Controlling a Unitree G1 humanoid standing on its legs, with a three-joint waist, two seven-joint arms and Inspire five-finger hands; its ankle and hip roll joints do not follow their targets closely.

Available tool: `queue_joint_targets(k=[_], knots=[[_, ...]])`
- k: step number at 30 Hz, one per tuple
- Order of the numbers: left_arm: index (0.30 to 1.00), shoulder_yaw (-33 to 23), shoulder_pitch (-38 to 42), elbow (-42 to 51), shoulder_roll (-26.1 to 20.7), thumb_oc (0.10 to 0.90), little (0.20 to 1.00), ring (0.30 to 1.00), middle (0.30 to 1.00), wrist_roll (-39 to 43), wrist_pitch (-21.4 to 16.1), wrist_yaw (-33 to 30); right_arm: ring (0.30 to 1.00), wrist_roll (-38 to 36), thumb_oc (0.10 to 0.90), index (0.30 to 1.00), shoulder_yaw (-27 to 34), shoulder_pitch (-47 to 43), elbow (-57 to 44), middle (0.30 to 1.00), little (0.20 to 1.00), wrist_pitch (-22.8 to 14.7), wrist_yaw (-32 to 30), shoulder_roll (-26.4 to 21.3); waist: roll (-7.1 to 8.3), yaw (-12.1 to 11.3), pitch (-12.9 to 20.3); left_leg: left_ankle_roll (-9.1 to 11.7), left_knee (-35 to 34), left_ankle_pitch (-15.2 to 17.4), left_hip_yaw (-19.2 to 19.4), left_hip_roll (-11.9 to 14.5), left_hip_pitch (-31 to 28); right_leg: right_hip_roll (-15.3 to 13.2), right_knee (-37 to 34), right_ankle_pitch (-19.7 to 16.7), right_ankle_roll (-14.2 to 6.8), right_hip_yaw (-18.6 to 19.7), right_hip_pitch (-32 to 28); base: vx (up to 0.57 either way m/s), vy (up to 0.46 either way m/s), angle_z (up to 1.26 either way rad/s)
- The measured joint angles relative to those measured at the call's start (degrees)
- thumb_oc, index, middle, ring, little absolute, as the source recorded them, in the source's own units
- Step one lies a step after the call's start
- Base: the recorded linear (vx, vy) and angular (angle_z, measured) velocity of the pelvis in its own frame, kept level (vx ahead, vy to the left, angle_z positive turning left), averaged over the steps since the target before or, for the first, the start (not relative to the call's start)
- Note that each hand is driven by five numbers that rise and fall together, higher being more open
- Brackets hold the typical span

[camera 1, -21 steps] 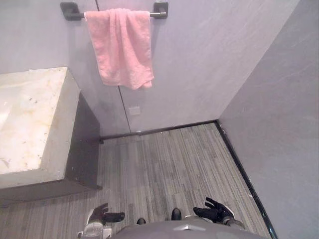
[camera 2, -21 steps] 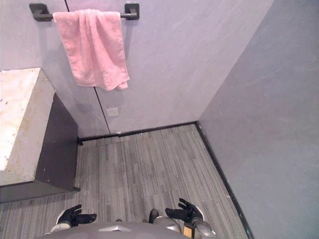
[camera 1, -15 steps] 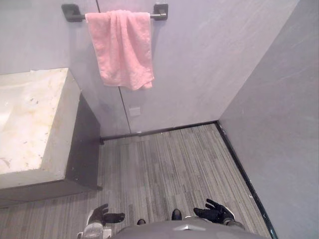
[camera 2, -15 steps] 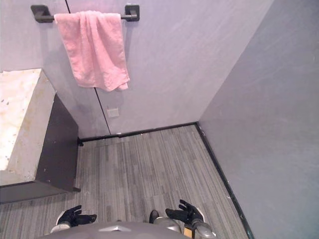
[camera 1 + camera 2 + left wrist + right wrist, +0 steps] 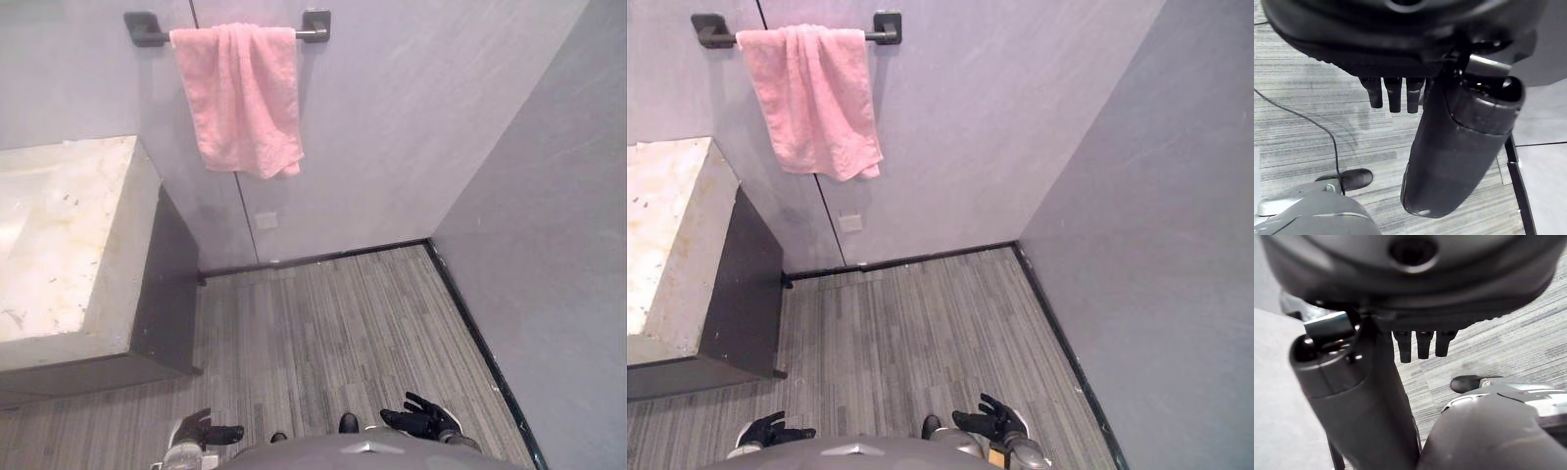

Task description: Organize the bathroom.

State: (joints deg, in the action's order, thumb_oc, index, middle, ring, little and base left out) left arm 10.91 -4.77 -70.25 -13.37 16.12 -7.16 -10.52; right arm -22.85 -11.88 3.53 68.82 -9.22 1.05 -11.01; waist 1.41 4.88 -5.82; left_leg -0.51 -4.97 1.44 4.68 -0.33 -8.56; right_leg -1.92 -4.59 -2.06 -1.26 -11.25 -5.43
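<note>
A pink towel (image 5: 242,98) hangs over a dark wall bar (image 5: 314,26) high on the grey back wall, bunched so that one lower corner hangs further down than the rest. My left hand (image 5: 201,431) hangs low at the view's bottom left, fingers relaxed and holding nothing. My right hand (image 5: 419,420) is low at the bottom right, also open and holding nothing. In the left wrist view the fingers (image 5: 1393,96) point down toward the floor; the right wrist view shows the same of its fingers (image 5: 1423,345). Both hands are far below the towel.
A pale marble-topped vanity (image 5: 69,235) with a dark side panel stands at the left against the back wall. Grey striped flooring (image 5: 333,323) fills the middle. A grey side wall (image 5: 549,274) runs along the right, with a dark skirting at its foot.
The whole picture has slid slightly downward, so the camera has tilted up a little. Both hands sit lower in view and stay open. The towel has not moved.
</note>
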Motion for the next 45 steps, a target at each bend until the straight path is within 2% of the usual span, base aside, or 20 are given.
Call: queue_joint_targets(k=[12,16,23,25,26,27,28,29,30,31,32,33,34,35,38,40,42,43,44,45], knots=[[0.900,0.0,0.0,0.0,0.0,0.800,0.900,0.900,0.900,0.1,-0.1,0.1,0.900,0.1,0.800,0.900,0.0,0.0,0.0,0.900,0.900,-0.6,0.0,0.0,-0.71,0.0,0.4,0.0,-0.1,0.0,-0.1,0.0,0.0,0.0,0.0,0.0,0.0,-0.1,0.0,0.00,-0.003,0.00],[0.900,-1.3,-0.1,1.9,0.0,0.800,0.900,0.900,0.900,5.4,-1.4,1.1,0.900,0.2,0.800,0.900,-0.4,0.6,-2.5,0.900,0.900,-2.0,-0.2,-0.4,-0.84,0.0,0.2,0.0,0.0,0.0,-0.2,0.0,0.1,0.0,0.0,0.1,0.0,-0.2,0.0,0.04,-0.038,0.01],[0.900,-3.0,-1.6,31.4,-3.8,0.800,0.900,0.900,0.900,11.0,-1.8,-1.3,0.900,1.8,0.800,0.900,-1.6,3.6,-33.8,0.900,0.900,-2.6,-4.5,-5.3,-1.59,0.1,-1.8,0.0,0.1,-0.6,-0.4,0.1,0.2,0.1,0.0,0.0,-0.1,-0.4,0.0,0.03,-0.074,0.02],[0.900,-3.1,-1.9,47.2,-8.2,0.800,0.900,0.900,0.900,12.6,-2.0,-2.6,0.900,2.2,0.800,0.900,-1.1,4.3,-45.9,0.900,0.900,-6.0,-6.1,-7.2,-1.67,0.1,-2.1,0.2,0.0,-0.7,-0.5,0.3,0.2,0.3,-0.3,0.0,-0.1,-0.5,0.0,0.07,-0.087,0.01],[0.900,-3.3,-1.1,49.3,-8.8,0.800,0.900,0.900,0.900,12.8,-2.3,-3.0,0.900,2.3,0.800,0.900,-0.8,3.8,-47.3,0.900,0.900,-6.9,-6.4,-7.4,-1.78,0.2,-2.1,0.2,0.1,-0.7,-0.4,0.4,0.0,0.3,-0.3,0.0,-0.1,-0.4,-0.1,0.06,-0.079,-0.04],[0.900,-3.9,0.1,57.3,-10.8,0.800,0.900,0.900,0.900,14.8,-0.9,-5.2,0.900,2.4,0.800,0.900,-0.7,2.9,-52.3,0.900,0.900,-8.1,-7.0,-9.0,-2.06,0.0,-2.4,0.2,0.1,-0.8,-0.2,0.4,0.1,0.4,-0.3,0.0,-0.1,-0.1,0.1,0.01,-0.024,-0.04],[0.900,-3.9,0.1,57.3,-10.8,0.800,0.900,0.900,0.900,14.8,-0.9,-5.2,0.900,2.4,0.800,0.900,-0.7,2.9,-52.3,0.900,0.900,-8.1,-7.0,-9.0,-2.06,0.0,-2.4,0.2,0.1,-0.8,-0.2,0.4,0.1,0.4,-0.3,0.0,-0.1,-0.1,0.1,0.03,-0.113,-0.06],[0.900,-5.2,2.7,62.1,-11.5,0.800,0.900,0.900,0.900,15.3,-1.7,-6.6,0.900,2.6,0.800,0.900,-0.5,1.3,-55.7,0.900,0.900,-10.7,-7.5,-10.6,-2.42,0.0,-2.6,0.3,0.2,-0.8,-0.1,0.5,0.0,0.5,-0.3,0.0,-0.1,0.1,0.0,0.02,-0.130,-0.01],[0.900,-5.3,4.2,64.3,-11.9,0.800,0.900,0.900,0.900,15.6,-1.2,-8.0,0.900,3.5,0.800,0.900,-0.6,0.1,-56.6,0.900,0.900,-11.1,-7.9,-11.1,-2.29,0.0,-2.8,1.0,1.9,-0.4,0.0,0.6,0.6,0.9,-0.1,0.3,-0.2,0.1,0.1,0.03,-0.211,-0.07],[0.900,-4.9,8.2,67.8,-13.4,0.800,0.900,0.900,0.900,15.0,-0.5,-11.7,0.900,4.6,0.800,0.900,-1.3,-3.2,-57.7,0.900,0.900,-11.1,-9.0,-12.3,0.12,-0.7,-4.3,2.5,11.0,0.6,1.3,-0.4,5.2,-0.2,0.3,0.7,0.4,0.4,0.3,0.03,-0.135,-0.06],[0.900,-4.9,11.0,68.6,-13.8,0.800,0.900,0.900,0.900,14.8,-0.6,-13.1,0.900,4.6,0.800,0.900,-2.0,-5.2,-58.5,0.900,0.900,-11.1,-9.4,-13.6,0.95,-1.3,-5.3,3.5,17.4,1.3,2.7,-0.2,8.5,-0.3,1.7,1.2,1.1,0.4,1.0,0.12,-0.114,0.01],[0.900,-4.5,16.1,69.3,-14.2,0.800,0.900,0.900,0.900,14.6,-0.5,-15.8,0.900,4.7,0.800,0.900,-2.7,-9.3,-59.9,0.900,0.900,-11.3,-9.7,-16.0,2.19,-1.7,-6.9,4.3,30.0,1.4,5.3,0.5,14.8,-1.1,2.1,1.6,3.0,0.6,0.4,0.14,-0.032,0.10],[0.900,-4.1,17.8,69.5,-14.2,0.800,0.900,0.900,0.900,13.8,-0.8,-17.5,0.900,5.7,0.800,0.900,-3.0,-11.5,-60.0,0.900,0.900,-11.8,-10.4,-16.9,2.44,-1.6,-7.5,5.0,33.9,2.2,6.6,1.3,16.9,-1.1,1.5,1.5,3.5,0.4,-0.6,0.22,0.005,0.09],[0.900,-3.9,18.5,71.1,-14.4,0.800,0.900,0.900,0.900,11.8,-1.3,-20.0,0.900,6.9,0.800,0.900,-3.0,-14.5,-60.4,0.900,0.900,-11.9,-11.8,-17.0,2.10,-1.6,-7.6,3.7,30.8,3.5,8.9,2.2,17.3,-0.7,1.2,2.0,3.6,0.4,-1.5,0.19,0.018,0.01],[0.900,-3.6,18.8,74.1,-14.3,0.800,0.900,0.900,0.900,7.3,-3.0,-23.8,0.900,7.7,0.800,0.900,-2.8,-18.3,-60.7,0.900,0.900,-13.1,-14.9,-16.8,1.01,-1.2,-8.1,2.4,22.4,2.8,13.3,3.9,17.6,0.6,0.8,2.6,3.9,-0.2,-2.9,0.22,0.046,0.06],[0.900,-3.1,19.0,75.3,-14.3,0.800,0.900,0.900,0.900,2.7,-3.3,-28.7,0.900,9.0,0.800,0.900,-2.7,-18.4,-60.8,0.900,0.900,-13.2,-16.5,-17.0,0.39,0.0,-8.2,3.3,13.4,-2.5,17.3,5.2,17.9,2.2,0.0,4.1,2.7,-1.3,-5.1,0.42,0.097,0.30],[0.900,-2.8,19.0,75.3,-14.1,0.800,0.900,0.900,0.900,0.0,-3.2,-31.8,0.900,9.1,0.800,0.900,-2.7,-18.3,-60.8,0.900,0.900,-13.2,-16.8,-17.1,-0.24,0.2,-8.6,3.4,8.7,-5.4,16.9,5.5,17.6,2.9,0.0,4.6,2.7,-1.6,-6.1,0.26,0.054,0.04],[0.900,-2.8,19.0,75.3,-14.1,0.800,0.900,0.900,0.900,-2.3,-3.2,-34.4,0.900,9.1,0.800,0.900,-2.7,-18.4,-60.8,0.900,0.900,-13.2,-16.7,-17.6,-1.12,0.0,-9.1,2.3,6.4,-7.6,17.0,6.0,16.8,3.7,0.1,5.4,2.3,-1.2,-7.4,0.22,0.056,-0.17],[0.900,-2.9,19.0,75.2,-14.2,0.800,0.900,0.900,0.900,-3.4,-3.0,-35.6,0.900,9.0,0.800,0.900,-2.7,-18.3,-60.8,0.900,0.900,-13.2,-16.7,-17.6,-1.13,-0.1,-9.2,0.3,6.2,-9.9,17.1,6.0,16.0,3.5,0.1,6.1,1.8,-0.9,-8.1,0.30,0.073,-0.19],[0.900,-3.0,19.1,75.2,-14.1,0.800,0.900,0.900,0.900,-3.5,-2.9,-36.5,0.900,8.9,0.800,0.900,-2.8,-18.4,-60.8,0.900,0.900,-13.2,-16.8,-17.6,-0.67,-0.1,-9.2,-1.2,5.5,-9.7,17.5,5.1,15.0,2.8,0.1,6.5,1.2,-0.9,-8.7,0.31,0.073,-0.11]])
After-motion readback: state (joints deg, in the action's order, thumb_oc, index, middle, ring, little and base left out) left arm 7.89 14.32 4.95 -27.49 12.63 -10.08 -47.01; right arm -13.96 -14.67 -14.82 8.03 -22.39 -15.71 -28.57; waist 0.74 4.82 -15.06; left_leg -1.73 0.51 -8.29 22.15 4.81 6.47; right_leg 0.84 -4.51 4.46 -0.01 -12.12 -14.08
